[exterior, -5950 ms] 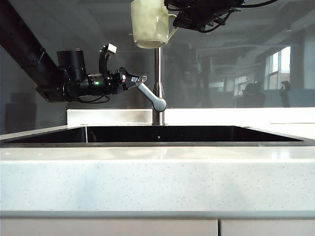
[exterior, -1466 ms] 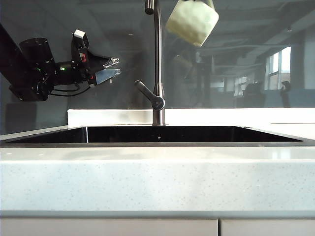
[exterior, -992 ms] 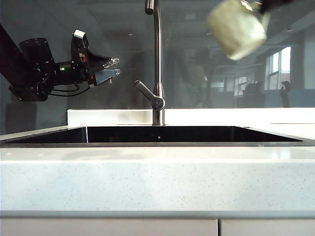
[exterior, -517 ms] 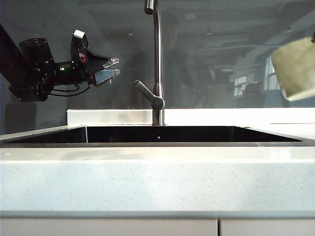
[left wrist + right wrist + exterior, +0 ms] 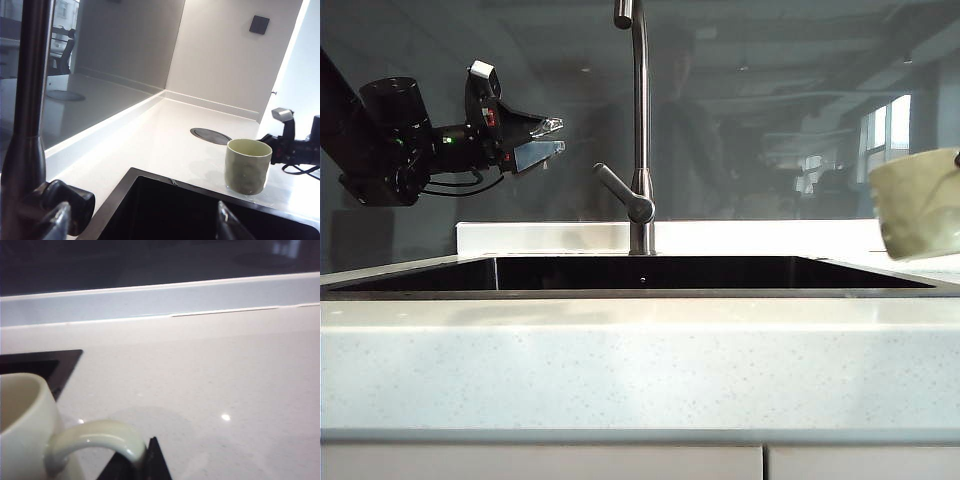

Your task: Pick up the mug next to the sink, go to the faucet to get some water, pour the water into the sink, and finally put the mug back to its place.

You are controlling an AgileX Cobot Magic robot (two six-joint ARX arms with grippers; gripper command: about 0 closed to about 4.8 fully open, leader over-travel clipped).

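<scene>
1. In the exterior view, the mug (image 5: 920,204) is at the far right edge, upright and only a little tilted, low over the counter (image 5: 640,360) to the right of the sink (image 5: 640,272). We cannot tell here if its base already touches the stone. The right gripper is out of this view. The left gripper (image 5: 548,136) hangs on the left, well apart from the faucet (image 5: 640,120), its jaws spread and empty.

2. In the left wrist view, the mug (image 5: 247,166) stands just beyond the right rim of the sink (image 5: 165,210), with the right gripper (image 5: 280,149) at its handle side. We judge the step is to put the mug back, so we should lower it straight and keep it clear of the rim.

3. In the right wrist view, the right gripper (image 5: 142,460) is clamped on the handle (image 5: 95,437), and bare counter (image 5: 225,380) lies under it. We should set the base flat before we loosen the jaws, then draw away along the handle, so the mug does not tip toward the sink.
</scene>
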